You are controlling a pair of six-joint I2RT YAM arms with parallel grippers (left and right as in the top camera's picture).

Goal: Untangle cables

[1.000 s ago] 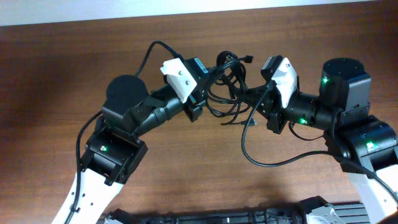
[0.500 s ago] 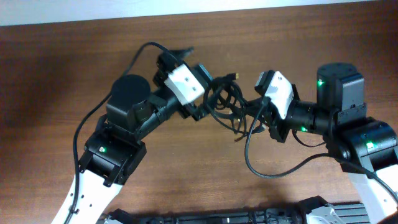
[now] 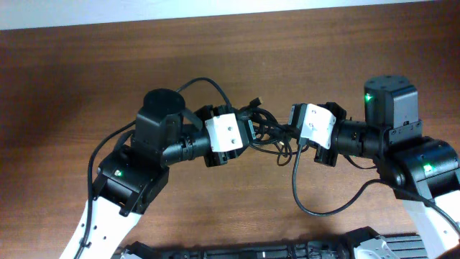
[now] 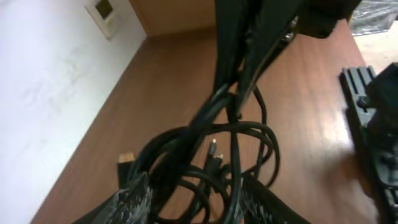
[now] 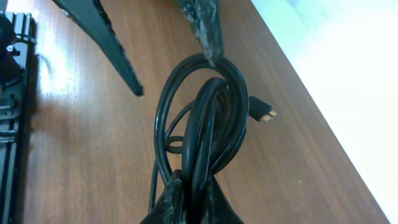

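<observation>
- Cables hang as one knotted black bundle off the tip of the right gripper. They are raised above the table beneath it rather than lying flat.
- The right gripper is pinched fully closed on several strands at once. In its own wrist view the loops rise straight out from between its fingers.
- This clamp probably anchors one side of the knot, so a pull from the other side could draw a loop free instead of dragging the whole bundle along.
- The left gripper faces the right gripper from the far side of the bundle, almost tip to tip.
- Its jaws stand about half spread. Strands run between its fingers, but no firm pinch on any of them shows.
- Seen from the right gripper, one left finger touches the top of the outermost loop. The other is off to the side, with bare wood showing between the two.
- A plug end sticks out sideways from the loops, a little way out from the right gripper's fingers.
- Holding the bundle in the air between the arms likely lets the crossings hang apart, so a single strand is easier to pick out.
</observation>
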